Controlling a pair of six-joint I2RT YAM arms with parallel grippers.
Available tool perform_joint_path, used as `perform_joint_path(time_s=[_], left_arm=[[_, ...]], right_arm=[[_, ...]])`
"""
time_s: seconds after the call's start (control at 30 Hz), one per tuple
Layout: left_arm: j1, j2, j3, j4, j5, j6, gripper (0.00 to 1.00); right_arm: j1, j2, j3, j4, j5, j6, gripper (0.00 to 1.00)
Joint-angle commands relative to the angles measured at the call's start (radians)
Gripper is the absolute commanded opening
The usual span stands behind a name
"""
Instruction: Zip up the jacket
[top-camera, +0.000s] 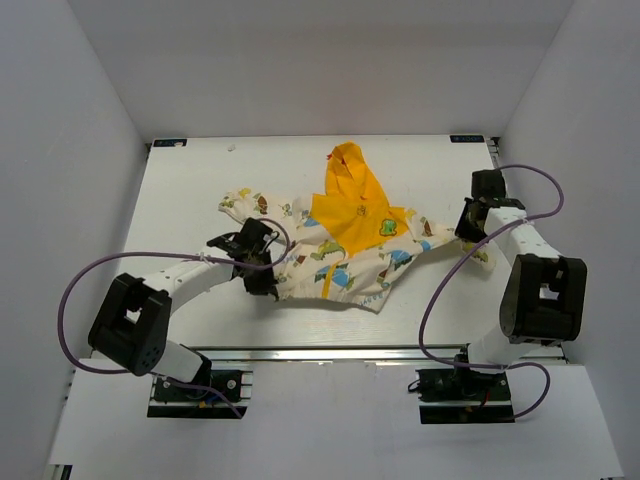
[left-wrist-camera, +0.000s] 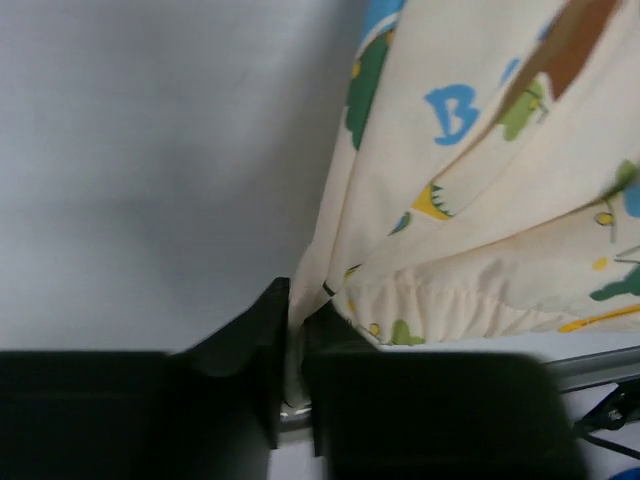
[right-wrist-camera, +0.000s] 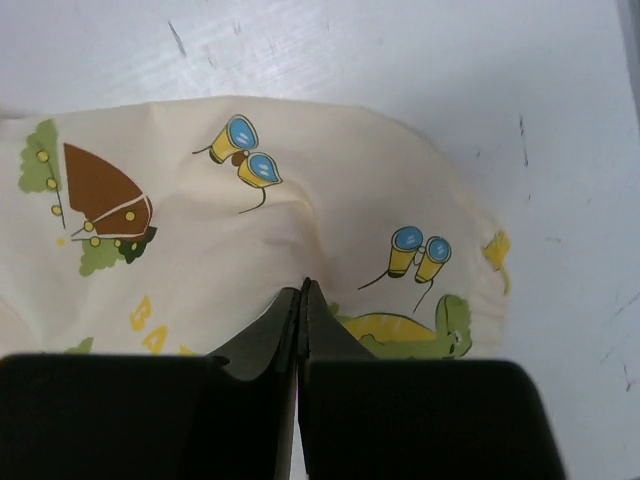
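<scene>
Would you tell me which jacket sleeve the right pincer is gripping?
The sleeve stretched rightward from the yellow hood; the right pincer is shut near its cuff.

The jacket (top-camera: 350, 270) is cream, scattered all over with small cartoon prints: yellow binoculars (right-wrist-camera: 243, 152) with blue lenses, a blue letter B (left-wrist-camera: 452, 113), brown and green shapes, and yellow lettering. Its hood (top-camera: 352, 188), at 12 o'clock of the body, is plain bright yellow-orange, and the same colour shows on the lining just below it. The counter (top-camera: 190, 190) is white, with faint dark scratches. The left claw (left-wrist-camera: 290, 335) and right claw (right-wrist-camera: 302, 300) are matte black. The arms (top-camera: 190, 275) are white with black joints, and their cables (top-camera: 72, 300) are purple.
</scene>
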Motion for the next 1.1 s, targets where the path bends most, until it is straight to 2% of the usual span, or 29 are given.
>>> perform_joint_path(time_s=[0.0, 0.03, 0.07, 0.1, 0.13, 0.17, 0.2, 0.23, 0.3, 0.4, 0.53, 0.6, 0.7, 0.73, 0.83, 1.0, 1.07], left_arm=[[0.002, -0.047, -0.07, -0.117, -0.032, -0.032, 0.24], [0.003, -0.046, -0.076, -0.125, -0.032, -0.037, 0.34], [0.003, -0.047, -0.074, -0.134, -0.026, -0.034, 0.45], [0.003, -0.052, -0.068, -0.148, -0.015, -0.032, 0.53], [0.003, -0.067, -0.058, -0.151, -0.012, -0.02, 0.62], [0.003, -0.076, -0.023, -0.162, -0.01, -0.016, 0.67], [0.003, -0.084, 0.004, -0.166, -0.019, -0.013, 0.74], [0.003, -0.098, 0.031, -0.168, -0.023, 0.012, 0.98], [0.003, -0.101, 0.12, -0.185, -0.038, 0.021, 0.98], [0.006, -0.06, 0.232, -0.179, -0.204, 0.035, 0.98], [0.055, 0.103, 0.41, -0.186, -0.285, 0.024, 0.98], [0.104, 0.21, 0.485, -0.153, -0.276, 0.027, 0.98], [0.147, 0.368, 0.568, -0.11, -0.263, 0.067, 0.98], [0.157, 0.409, 0.644, -0.111, -0.257, 0.075, 0.98], [0.158, 0.552, 0.78, -0.146, -0.254, 0.083, 0.98], [0.19, 0.65, 0.779, -0.091, -0.162, 0.075, 0.98], [0.239, 0.681, 0.756, -0.077, -0.109, 0.063, 0.98]], right_arm=[[-0.021, 0.033, -0.004, -0.044, 0.125, 0.007, 0.0], [-0.023, 0.047, 0.017, -0.062, 0.155, 0.01, 0.06], [-0.023, 0.057, 0.028, -0.079, 0.163, 0.005, 0.27], [-0.021, 0.059, 0.034, -0.09, 0.156, -0.012, 0.4], [-0.02, 0.05, 0.036, -0.082, 0.137, -0.027, 0.47], [-0.018, 0.029, 0.024, -0.063, 0.087, -0.065, 0.53], [-0.015, -0.028, 0.013, -0.04, 0.053, -0.087, 0.68], [-0.015, -0.059, 0.004, 0.005, -0.028, -0.104, 0.89], [-0.01, -0.144, -0.009, 0.033, -0.117, -0.148, 0.89], [0.028, -0.211, -0.01, 0.06, -0.275, -0.16, 0.89], [0.176, -0.206, -0.004, 0.048, -0.246, -0.159, 0.89], [0.247, -0.167, 0.017, 0.046, -0.207, -0.148, 0.89], [0.269, -0.084, 0.057, 0.069, -0.304, -0.092, 0.89], [0.269, -0.058, 0.063, 0.077, -0.359, -0.051, 0.89], [0.289, 0.05, 0.109, 0.097, -0.39, -0.015, 0.89], [0.296, 0.241, 0.203, 0.116, -0.391, 0.013, 0.89], [0.295, 0.313, 0.252, 0.093, -0.377, 0.027, 0.89]])
